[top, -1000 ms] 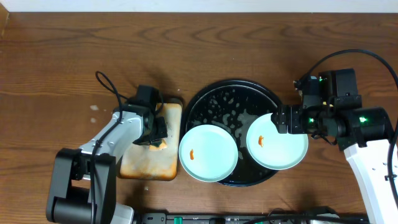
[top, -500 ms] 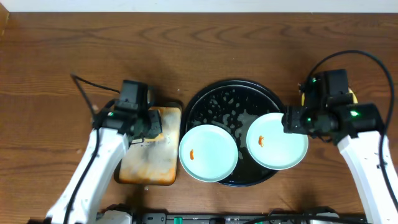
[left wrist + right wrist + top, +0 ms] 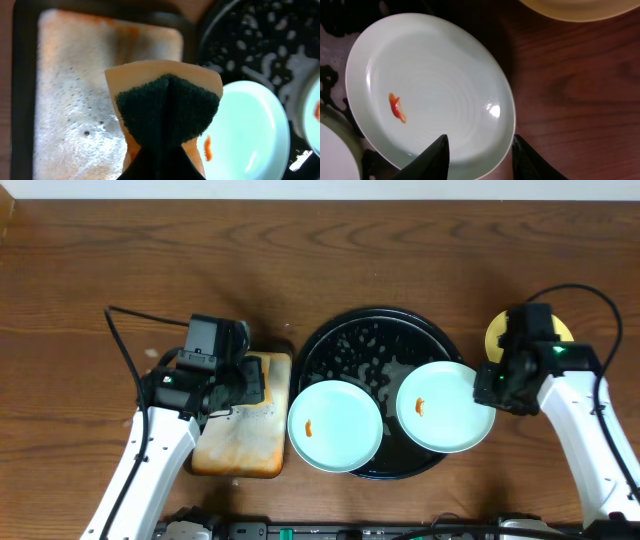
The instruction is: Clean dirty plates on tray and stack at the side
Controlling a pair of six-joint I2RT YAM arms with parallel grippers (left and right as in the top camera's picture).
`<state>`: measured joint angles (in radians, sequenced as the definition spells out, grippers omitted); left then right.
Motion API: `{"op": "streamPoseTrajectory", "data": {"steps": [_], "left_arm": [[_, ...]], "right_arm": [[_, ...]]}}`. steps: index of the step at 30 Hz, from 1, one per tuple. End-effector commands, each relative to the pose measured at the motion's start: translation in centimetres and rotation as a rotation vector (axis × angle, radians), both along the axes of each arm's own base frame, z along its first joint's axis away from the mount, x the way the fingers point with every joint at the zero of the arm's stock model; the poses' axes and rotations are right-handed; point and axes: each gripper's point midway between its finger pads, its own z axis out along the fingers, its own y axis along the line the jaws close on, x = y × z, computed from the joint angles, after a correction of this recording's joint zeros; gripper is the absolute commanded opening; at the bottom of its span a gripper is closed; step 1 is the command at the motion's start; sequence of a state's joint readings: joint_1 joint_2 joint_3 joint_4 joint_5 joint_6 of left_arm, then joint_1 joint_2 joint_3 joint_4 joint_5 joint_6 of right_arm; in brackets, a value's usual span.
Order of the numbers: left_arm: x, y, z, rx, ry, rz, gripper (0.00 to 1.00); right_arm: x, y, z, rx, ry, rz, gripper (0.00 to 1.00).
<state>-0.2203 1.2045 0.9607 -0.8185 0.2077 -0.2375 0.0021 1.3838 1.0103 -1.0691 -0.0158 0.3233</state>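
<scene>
The black tray (image 3: 345, 345) with white foam holds two mint-green plates, each with an orange smear: the left one (image 3: 336, 425) and the right one (image 3: 445, 407). A pale yellow plate (image 3: 497, 332) lies on the table to the right, partly hidden by my right arm. My left gripper (image 3: 252, 383) is shut on the green-yellow sponge (image 3: 167, 107), above the orange tray's right side. My right gripper (image 3: 480, 157) is open, its fingers astride the right mint plate's (image 3: 430, 85) right rim. The yellow plate (image 3: 575, 7) shows at the top of the right wrist view.
The rectangular rusty-orange tray (image 3: 235, 445) with soapy film lies left of the black tray. It also shows in the left wrist view (image 3: 75, 90). Bare wooden table lies behind the trays and at both sides.
My left gripper has taken the sponge off the orange tray and lifted it. My right gripper has moved right, from over the right mint plate to its right rim, uncovering the yellow plate.
</scene>
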Motion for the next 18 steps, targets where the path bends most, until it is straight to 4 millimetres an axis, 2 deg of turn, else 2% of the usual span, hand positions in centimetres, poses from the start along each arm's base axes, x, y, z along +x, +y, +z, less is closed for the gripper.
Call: {"op": "streamPoseTrajectory", "data": {"steps": [1,5,7,12,14,18], "left_arm": [[1.2,-1.2,3.2,-0.032,-0.080,-0.040,0.10],[1.4,-1.8,4.1,-0.043,-0.099,-0.047,0.10],[1.3,-2.1,4.0,-0.044,-0.095,-0.055,0.10],[0.9,-3.4,3.9,-0.047,-0.095,-0.101,0.11],[1.0,-4.3,4.1,-0.052,-0.110,-0.128,0.11],[1.6,-6.7,4.0,-0.070,-0.138,-0.186,0.11]], "right_arm": [[-0.7,1.1,-0.8,0.128,0.013,0.058,0.39],[-0.9,2.2,-2.6,0.209,-0.004,0.081,0.38],[-1.3,1.7,-3.6,0.183,0.003,0.064,0.37],[-2.0,-1.1,-5.1,0.024,0.030,-0.011,0.30],[-1.7,-0.9,-5.4,0.032,0.013,-0.008,0.29],[-1.6,-0.8,-6.5,0.039,-0.012,-0.022,0.16]]}}
